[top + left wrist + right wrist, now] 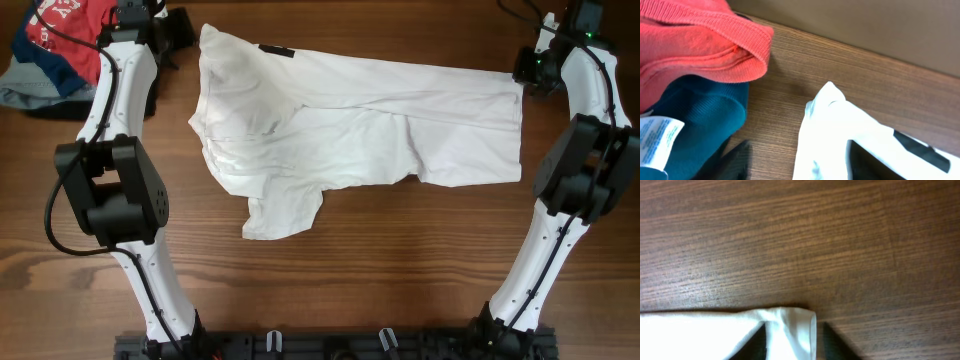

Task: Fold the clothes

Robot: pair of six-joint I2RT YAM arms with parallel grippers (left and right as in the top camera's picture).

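While the clothes (360,120) lie spread, left fingers (737,162) gape wide and right fingers (835,345), parted, straddle one corner.

The left arm (125,180) and right arm (585,170) share 1 build: glossy white link shells joined by boxy, matte-black joint housings. Thin black cables (75,251) loop along the shells. Small green lights (541,62) glow on the right arm's far joint, and the right gripper (796,347) ends in 2 dark fingertips (836,346).
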